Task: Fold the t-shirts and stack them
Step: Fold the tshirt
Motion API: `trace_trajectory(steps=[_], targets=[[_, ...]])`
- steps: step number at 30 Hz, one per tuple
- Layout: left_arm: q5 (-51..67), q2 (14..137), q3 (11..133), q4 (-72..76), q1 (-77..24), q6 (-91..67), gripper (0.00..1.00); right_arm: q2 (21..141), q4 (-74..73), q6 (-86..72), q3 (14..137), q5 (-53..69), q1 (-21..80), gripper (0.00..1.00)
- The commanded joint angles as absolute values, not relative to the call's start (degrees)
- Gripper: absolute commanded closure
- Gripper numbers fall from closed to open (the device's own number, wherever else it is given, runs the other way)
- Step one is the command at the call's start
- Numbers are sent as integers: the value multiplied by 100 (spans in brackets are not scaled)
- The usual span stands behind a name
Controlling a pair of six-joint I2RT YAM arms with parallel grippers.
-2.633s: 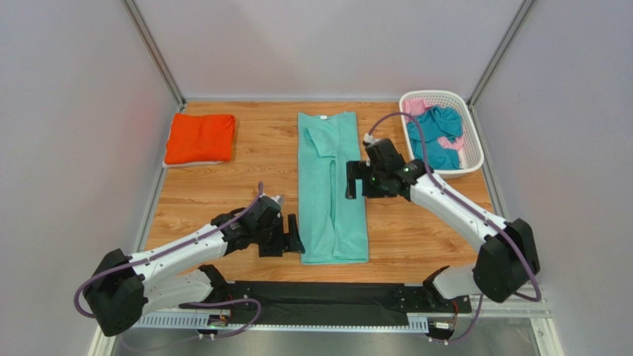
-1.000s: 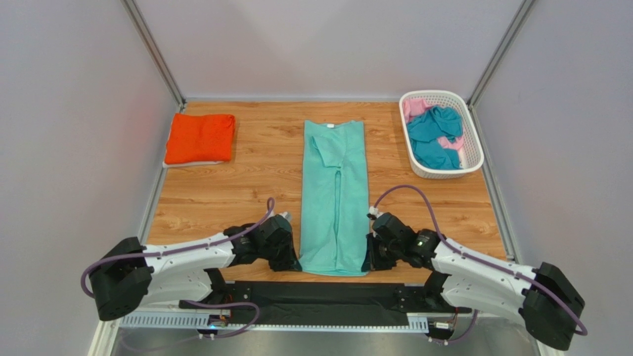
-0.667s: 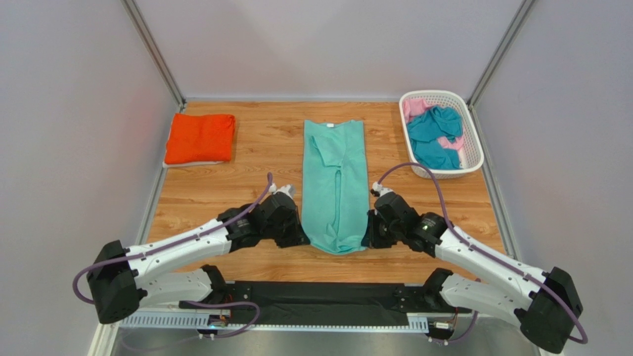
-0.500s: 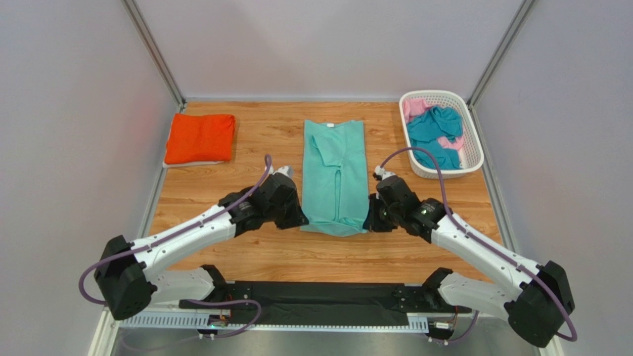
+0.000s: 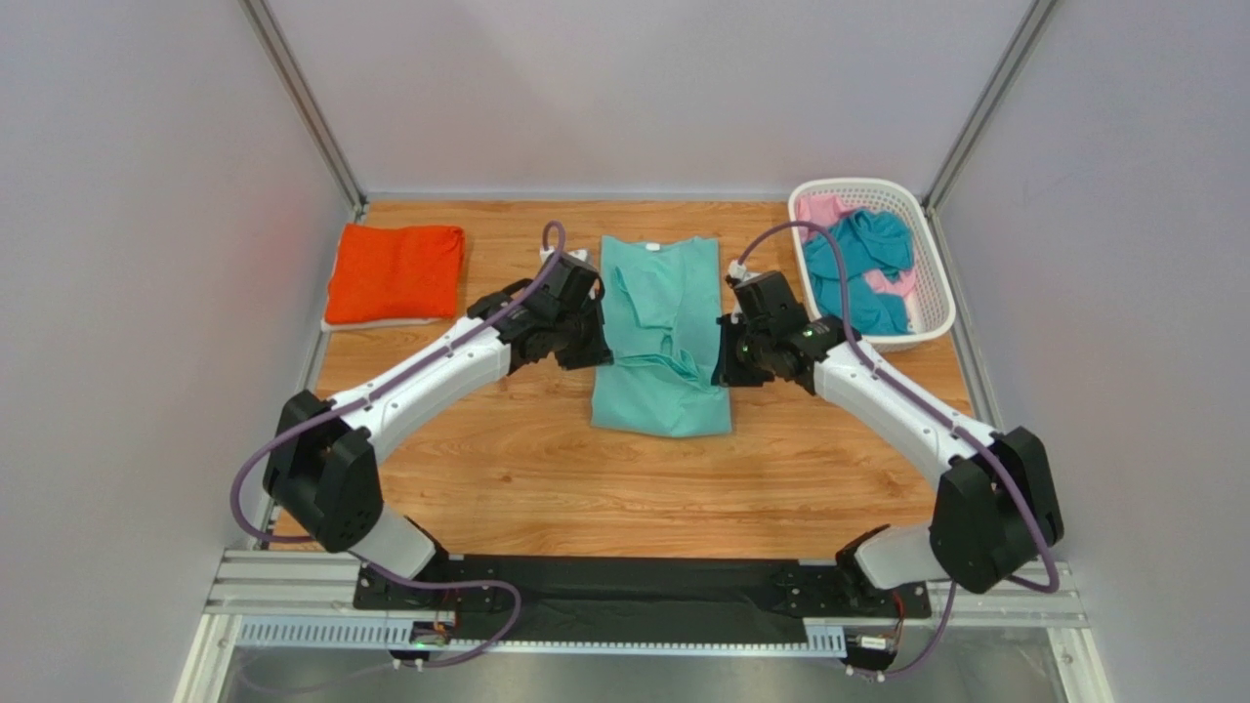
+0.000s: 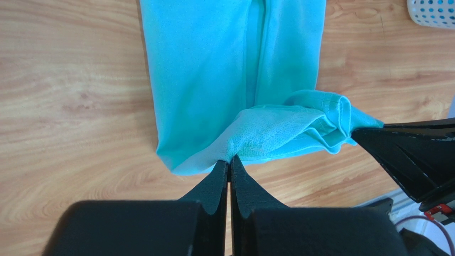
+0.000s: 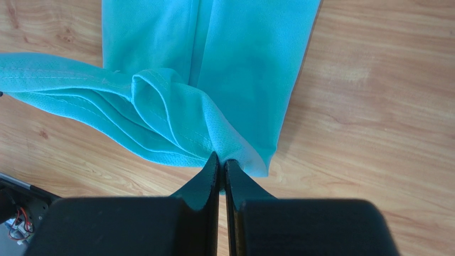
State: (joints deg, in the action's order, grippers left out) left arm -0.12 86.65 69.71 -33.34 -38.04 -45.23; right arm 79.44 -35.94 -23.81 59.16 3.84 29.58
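Observation:
A mint-green t-shirt lies mid-table, folded into a long strip and being doubled over on itself. My left gripper is shut on the left corner of its lifted hem. The hem's right corner is pinched in my right gripper, which is also shut. The hem hangs between the two grippers above the shirt's middle. An orange t-shirt lies folded at the far left. Teal and pink t-shirts sit crumpled in the basket.
The white slotted basket stands at the far right corner. Bare wooden table stretches in front of the shirt. Grey walls with metal posts close in the sides and back.
Both grippers have carried the shirt's near hem away from the table's front edge toward the collar. The strip is now being doubled, and lies shorter than before.

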Motion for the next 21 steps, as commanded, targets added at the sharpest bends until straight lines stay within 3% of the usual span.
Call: trace_trajectory(steps=[1,21], targets=[[88,8938,7408,-3463,-3657,-4061,100,8321,-3287,-2136,6310,597,2804,97],[334,11029,8824,-3463,-2901,-3665,100,10493,-2892,-2056,7576,1073,2101,92]])
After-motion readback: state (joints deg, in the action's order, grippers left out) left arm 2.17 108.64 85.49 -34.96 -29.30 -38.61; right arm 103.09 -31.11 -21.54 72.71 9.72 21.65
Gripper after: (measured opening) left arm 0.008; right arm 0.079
